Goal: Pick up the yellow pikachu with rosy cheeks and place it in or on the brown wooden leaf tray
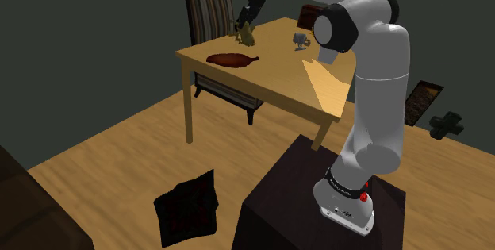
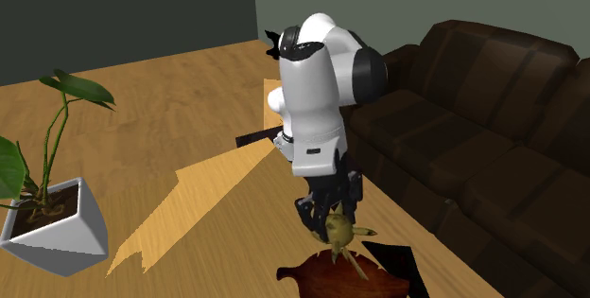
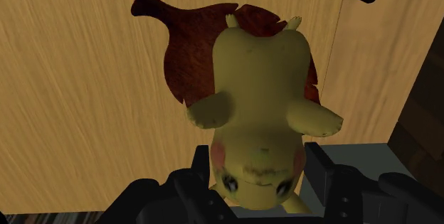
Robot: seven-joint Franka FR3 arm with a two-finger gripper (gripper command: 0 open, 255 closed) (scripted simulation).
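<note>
The gripper (image 3: 260, 171) pinches the yellow pikachu (image 3: 260, 94) at its head (the rosy cheeks sit between the black fingers); the toy hangs clear of the tabletop (image 1: 278, 78), over or nearly over the dark brown leaf tray (image 3: 188, 52); the pick looks done; what is left, by my judgement, is to lower the toy onto the tray and release it.
</note>
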